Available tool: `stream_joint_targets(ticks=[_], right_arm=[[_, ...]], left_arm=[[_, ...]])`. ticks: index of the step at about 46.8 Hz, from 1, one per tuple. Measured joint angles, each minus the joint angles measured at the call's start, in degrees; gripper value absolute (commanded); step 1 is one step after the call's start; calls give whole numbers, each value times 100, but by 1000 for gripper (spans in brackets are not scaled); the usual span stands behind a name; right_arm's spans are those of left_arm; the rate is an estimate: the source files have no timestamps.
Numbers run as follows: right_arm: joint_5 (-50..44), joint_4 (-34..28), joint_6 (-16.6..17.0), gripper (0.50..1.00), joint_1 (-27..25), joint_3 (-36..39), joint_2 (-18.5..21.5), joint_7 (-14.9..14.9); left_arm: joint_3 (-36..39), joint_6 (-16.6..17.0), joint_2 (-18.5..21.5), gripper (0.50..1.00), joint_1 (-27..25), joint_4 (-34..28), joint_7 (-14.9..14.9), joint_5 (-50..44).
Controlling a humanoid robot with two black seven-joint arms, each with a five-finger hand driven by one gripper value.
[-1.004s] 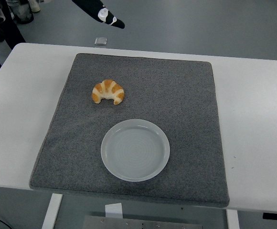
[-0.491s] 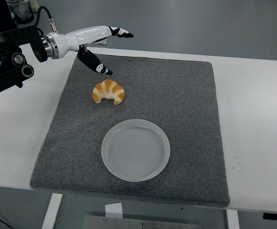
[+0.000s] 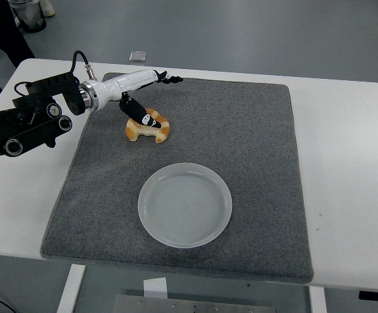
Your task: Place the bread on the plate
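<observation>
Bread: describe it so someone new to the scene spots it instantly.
On the white table lies a grey mat. In its far-left part, beyond the empty plate, sits the bread, under the left hand. It is the only golden, crescent-shaped thing there.

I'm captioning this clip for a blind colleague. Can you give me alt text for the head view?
The robot's left hand reaches in from the left over a croissant on a grey mat, fingers spread, thumb down at the bread, not yet gripping it. An empty white plate sits nearer the camera on the same mat, on a white table.
</observation>
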Motion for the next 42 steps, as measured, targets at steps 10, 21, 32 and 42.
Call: stream_joint_targets(ticks=[10,21,32,42], right_arm=[[0,0,2,952,-2,0,0,-1],[0,0,10,952,-2,0,0,-1],[0,0,3,952,-1,0,0,-2],[0,0,1,952,0,0,0,-1]], left_arm=[[96,155,-32,992,157,23,-5,60],[167,150,1,992,262,45,-39,123],[183,217,-28,992,378,390,-170,124],[176,296,-232,992,397,783,-291,78]])
